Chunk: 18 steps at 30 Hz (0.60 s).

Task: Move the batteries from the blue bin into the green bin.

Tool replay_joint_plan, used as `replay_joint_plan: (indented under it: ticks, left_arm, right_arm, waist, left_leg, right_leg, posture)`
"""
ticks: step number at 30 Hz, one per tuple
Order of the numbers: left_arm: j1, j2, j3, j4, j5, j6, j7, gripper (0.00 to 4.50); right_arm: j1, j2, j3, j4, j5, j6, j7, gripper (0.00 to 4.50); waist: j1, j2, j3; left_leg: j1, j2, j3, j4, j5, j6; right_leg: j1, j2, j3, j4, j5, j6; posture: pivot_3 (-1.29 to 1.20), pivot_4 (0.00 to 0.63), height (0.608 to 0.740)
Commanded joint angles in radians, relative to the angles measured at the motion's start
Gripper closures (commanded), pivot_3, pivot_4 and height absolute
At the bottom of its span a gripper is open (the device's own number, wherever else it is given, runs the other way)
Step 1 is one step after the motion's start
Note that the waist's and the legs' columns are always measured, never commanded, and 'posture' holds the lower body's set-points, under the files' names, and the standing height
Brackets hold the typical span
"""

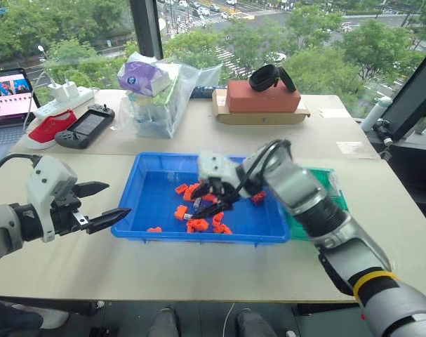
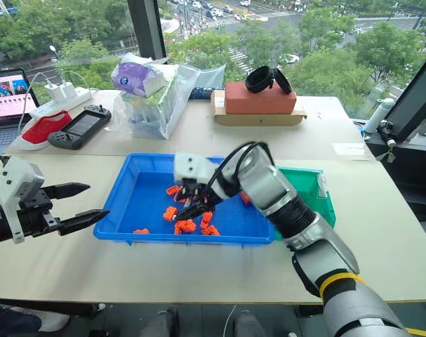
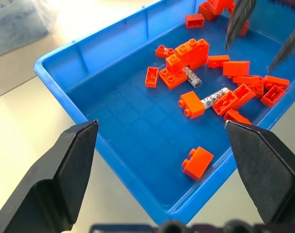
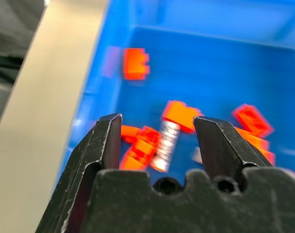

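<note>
The blue bin [image 1: 156, 203] lies mid-table and holds several orange blocks [image 1: 197, 225]. Two grey batteries [image 3: 191, 76] [image 3: 214, 97] lie among the blocks. My right gripper [image 1: 214, 203] hangs low over the block pile, pointing down and left. Its fingers [image 4: 107, 145] are apart, and one battery [image 4: 166, 138] shows between them just beneath, not gripped. The green bin [image 2: 307, 189] stands against the blue bin's right side, partly behind my right arm. Left of the blue bin, just outside its rim, my left gripper [image 1: 114, 200] is open and holds nothing.
On the back table are a laptop [image 1: 5, 98], a handheld game console [image 1: 86, 126], a plastic bag of items [image 1: 156, 98] and a red-brown box [image 1: 262, 98] with a black strap on top. Bare tabletop lies in front of both bins.
</note>
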Motion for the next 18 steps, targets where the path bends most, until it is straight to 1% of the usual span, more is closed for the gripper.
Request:
replay_joint_plan:
  ticks: [1, 3, 9, 18]
  left_arm:
    - [-0.027, 0.014, -0.017, 0.023, 0.036, -0.049, 0.012, 0.0]
    - [-0.03, 0.018, -0.029, 0.039, 0.058, -0.068, 0.01, 0.0]
    - [-0.033, 0.017, -0.042, 0.047, 0.072, -0.092, 0.001, 0.0]
    - [-0.03, 0.016, -0.048, 0.047, 0.085, -0.107, 0.005, 0.0]
  right_arm:
    - [-0.016, 0.025, 0.005, 0.088, -0.055, -0.027, -0.085, 1.72]
    - [-0.02, 0.039, 0.003, 0.129, -0.063, -0.035, -0.106, 1.72]
    - [-0.012, 0.056, -0.003, 0.125, -0.039, -0.031, -0.082, 1.72]
    - [-0.014, 0.09, 0.029, 0.216, -0.08, -0.024, -0.109, 1.72]
  waist:
    - [0.001, 0.0, 0.0]
    - [0.002, 0.0, 0.0]
    - [-0.001, 0.0, 0.0]
    - [-0.002, 0.0, 0.0]
  left_leg:
    - [0.0, 0.0, 0.0, 0.0, 0.0, 0.0]
    - [0.0, 0.0, 0.0, 0.0, 0.0, 0.0]
    - [0.0, 0.0, 0.0, -0.001, 0.0, 0.0]
    - [0.0, 0.0, 0.0, -0.001, 0.0, 0.0]
  right_leg:
    - [0.0, 0.0, 0.0, 0.0, 0.0, 0.0]
    - [0.0, 0.0, 0.0, 0.0, 0.0, 0.0]
    - [0.0, 0.0, 0.0, 0.0, 0.0, 0.0]
    - [0.0, 0.0, 0.0, 0.0, 0.0, 0.0]
  posture:
    - [0.0, 0.15, 0.735]
    - [0.0, 0.15, 0.735]
    - [0.0, 0.15, 0.735]
    - [0.0, 0.15, 0.735]
